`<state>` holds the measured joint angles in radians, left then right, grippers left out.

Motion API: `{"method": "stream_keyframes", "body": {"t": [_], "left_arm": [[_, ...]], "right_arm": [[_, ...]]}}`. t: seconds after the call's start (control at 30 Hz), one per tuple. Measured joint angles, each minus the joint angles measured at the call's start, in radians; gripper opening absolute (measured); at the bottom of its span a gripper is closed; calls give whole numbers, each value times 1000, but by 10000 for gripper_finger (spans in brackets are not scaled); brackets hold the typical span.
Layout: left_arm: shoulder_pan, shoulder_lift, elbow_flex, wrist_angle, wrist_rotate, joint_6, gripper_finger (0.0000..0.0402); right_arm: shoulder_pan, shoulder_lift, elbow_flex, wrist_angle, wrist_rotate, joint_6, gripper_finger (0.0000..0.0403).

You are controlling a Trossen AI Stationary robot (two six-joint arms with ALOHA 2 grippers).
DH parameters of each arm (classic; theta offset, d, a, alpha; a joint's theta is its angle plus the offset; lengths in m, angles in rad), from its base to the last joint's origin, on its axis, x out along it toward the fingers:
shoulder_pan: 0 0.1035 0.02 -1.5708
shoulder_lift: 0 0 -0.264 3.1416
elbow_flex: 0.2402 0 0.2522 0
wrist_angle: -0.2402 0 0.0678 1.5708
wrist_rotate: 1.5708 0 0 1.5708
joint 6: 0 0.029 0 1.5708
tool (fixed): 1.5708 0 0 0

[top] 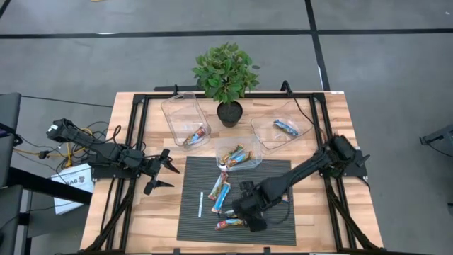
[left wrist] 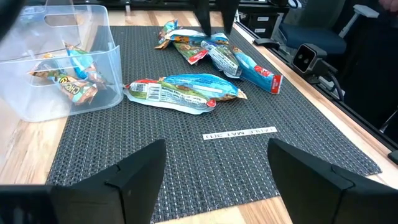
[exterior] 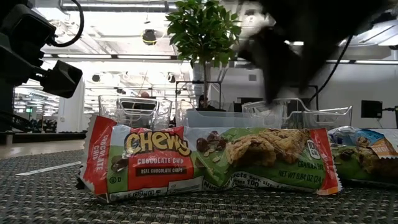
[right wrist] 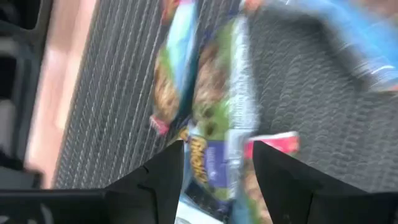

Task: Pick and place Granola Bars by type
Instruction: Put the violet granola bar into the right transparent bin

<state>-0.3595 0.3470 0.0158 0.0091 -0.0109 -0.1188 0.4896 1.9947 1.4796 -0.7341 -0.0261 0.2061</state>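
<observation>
Crinkly foil-wrapped Granola Bars (top: 221, 193) lie flat on a ribbed dark mat (top: 276, 212) on the slatted wooden surface (top: 127, 219), more in clear plastic bins (top: 182, 117); right gripper (right wrist: 214, 163) jaws parted, straddling a green-wrapped bar (right wrist: 214, 118) without clamping; left gripper (top: 164, 175) jaws wide, holding nothing, beside the mat.

Three clear bins (top: 185, 117) stand on the worktop (top: 333, 113): two hold one bar each, the third a couple. About four more bars (top: 219, 191) lie on the one mat (top: 276, 234), beside one white strip (top: 201, 204). One plant (top: 225, 74). Two arms.
</observation>
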Motion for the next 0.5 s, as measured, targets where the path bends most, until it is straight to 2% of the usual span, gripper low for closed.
{"method": "stream_keyframes", "body": {"t": [0.17,0.37,0.5], "left_arm": [[0,-1,0,0,0,0,274],[0,0,0,0,0,0,274],[0,0,0,0,0,0,274]], "right_arm": [[40,63,6,9,14,-31,182],[48,81,7,6,148,-31,182],[38,81,18,2,175,-31,182]]}}
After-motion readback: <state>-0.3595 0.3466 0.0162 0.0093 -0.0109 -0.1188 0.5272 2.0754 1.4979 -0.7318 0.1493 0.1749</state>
